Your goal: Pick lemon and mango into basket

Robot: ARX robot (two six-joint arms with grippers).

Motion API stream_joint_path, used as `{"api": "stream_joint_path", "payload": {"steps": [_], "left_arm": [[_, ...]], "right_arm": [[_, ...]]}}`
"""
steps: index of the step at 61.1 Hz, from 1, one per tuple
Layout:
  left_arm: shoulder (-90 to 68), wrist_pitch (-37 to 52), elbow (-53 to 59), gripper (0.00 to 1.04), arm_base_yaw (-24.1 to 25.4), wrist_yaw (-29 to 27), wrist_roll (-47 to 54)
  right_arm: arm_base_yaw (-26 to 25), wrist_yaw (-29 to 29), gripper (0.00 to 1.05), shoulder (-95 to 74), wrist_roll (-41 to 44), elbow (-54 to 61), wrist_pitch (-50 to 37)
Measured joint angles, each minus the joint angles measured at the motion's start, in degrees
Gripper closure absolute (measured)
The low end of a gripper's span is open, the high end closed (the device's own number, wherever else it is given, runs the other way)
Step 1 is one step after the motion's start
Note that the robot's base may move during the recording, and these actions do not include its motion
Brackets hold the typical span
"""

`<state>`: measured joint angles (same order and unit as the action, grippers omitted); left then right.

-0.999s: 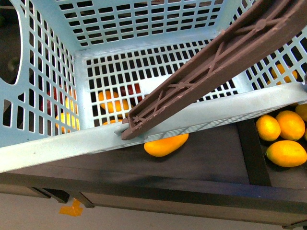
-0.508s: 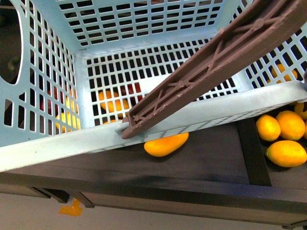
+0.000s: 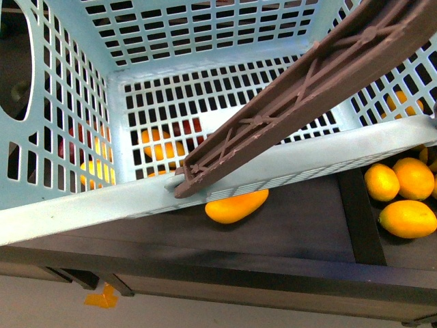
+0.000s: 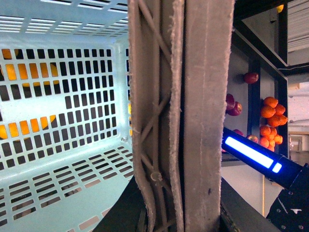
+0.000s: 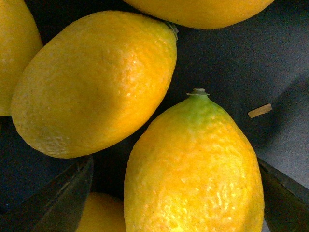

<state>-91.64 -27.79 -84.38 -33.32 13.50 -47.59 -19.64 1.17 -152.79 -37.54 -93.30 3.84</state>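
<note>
Plainly, the right end effector (image 5: 174,191) stands spread astride a pebbled, green-tipped yellow lemon (image 5: 193,164).

The mango (image 3: 235,206) shows only its lower half at mid-frame; the basket (image 3: 82,212) rim covers the rest. Behind the lattice at centre left, fruits (image 3: 160,145) are mere orange and red slivers, perhaps oranges. The handle (image 3: 300,96) runs off the upper right corner. The right wrist view crops the lemon (image 5: 193,169), and the right end effector (image 5: 171,195) shows only two dark finger edges.
</note>
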Motion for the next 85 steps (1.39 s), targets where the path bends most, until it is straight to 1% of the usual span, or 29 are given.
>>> {"api": "stream_joint_path", "payload": {"steps": [4, 7, 10, 13, 24, 37, 43, 51, 56, 61, 68, 77, 81, 82, 85], "left_arm": [[0.0, 0.0, 0.0, 0.86, 0.0, 0.0, 0.0], [0.0, 0.0, 0.0, 0.86, 0.0, 0.0, 0.0], [0.0, 0.0, 0.0, 0.86, 0.0, 0.0, 0.0], [0.0, 0.0, 0.0, 0.86, 0.0, 0.0, 0.0], [0.0, 0.0, 0.0, 0.86, 0.0, 0.0, 0.0], [0.0, 0.0, 0.0, 0.86, 0.0, 0.0, 0.0], [0.0, 0.0, 0.0, 0.86, 0.0, 0.0, 0.0], [0.0, 0.0, 0.0, 0.86, 0.0, 0.0, 0.0], [0.0, 0.0, 0.0, 0.86, 0.0, 0.0, 0.0], [0.0, 0.0, 0.0, 0.86, 0.0, 0.0, 0.0], [0.0, 0.0, 0.0, 0.86, 0.0, 0.0, 0.0], [0.0, 0.0, 0.0, 0.86, 0.0, 0.0, 0.0], [0.0, 0.0, 0.0, 0.86, 0.0, 0.0, 0.0], [0.0, 0.0, 0.0, 0.86, 0.0, 0.0, 0.0], [0.0, 0.0, 0.0, 0.86, 0.0, 0.0, 0.0]], "right_arm": [[-0.2, -0.1, 0.3, -0.1, 0.0, 0.0, -0.1], [-0.3, -0.2, 0.37, -0.1, 0.0, 0.2, -0.3], [-0.5, -0.6, 0.41, -0.1, 0.0, 0.4, -0.7], [-0.7, -0.9, 0.43, 0.0, 0.0, 0.8, -1.1], [-1.2, -2.6, 0.44, 2.4, 0.5, 4.8, -3.5], [-2.6, -8.4, 0.45, 13.7, 3.1, 15.8, -9.4], [-3.3, -11.7, 0.45, 22.9, 5.3, 22.9, -12.3], [-3.8, -15.8, 0.45, 36.0, 7.0, 31.7, -13.8], [-3.5, -20.5, 0.45, 48.7, 7.2, 38.2, -12.6], [-1.7, -22.7, 0.45, 58.5, 7.2, 41.6, -11.9], [2.2, -22.5, 0.45, 68.7, 7.4, 43.1, -10.6], [9.4, -19.3, 0.45, 77.8, 8.0, 44.6, -7.0], [13.6, -17.1, 0.45, 81.1, 8.3, 45.3, -6.5], [15.3, -16.0, 0.45, 82.3, 8.4, 45.3, -6.4], [18.3, -13.4, 0.45, 84.0, 9.0, 45.3, -6.5]]}}
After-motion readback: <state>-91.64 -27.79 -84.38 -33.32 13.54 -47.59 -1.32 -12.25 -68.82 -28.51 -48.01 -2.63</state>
